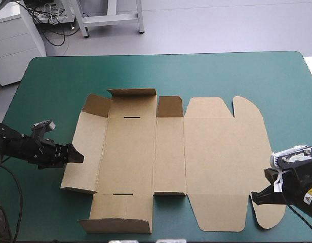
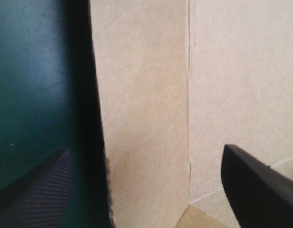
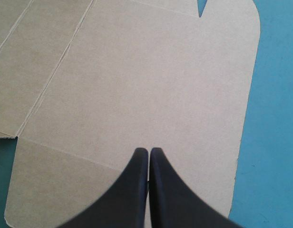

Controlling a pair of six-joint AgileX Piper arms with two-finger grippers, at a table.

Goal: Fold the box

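The brown box (image 1: 130,152) lies mostly flat on the tabletop (image 1: 237,76), the left end effector (image 1: 77,157) spread astride its half-raised left wall (image 1: 87,152) to tip it up, while the right end effector (image 1: 256,196), pressed together, hovers over the lid's near corner (image 1: 270,213)

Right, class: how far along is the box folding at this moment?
Early. Done: the left end wall and corner flaps of the box are part raised; the lid end lies flat. In hand: the left gripper, open, straddles that wall's edge; the right gripper, shut, sits over the lid. Left: raise and tuck the remaining walls.
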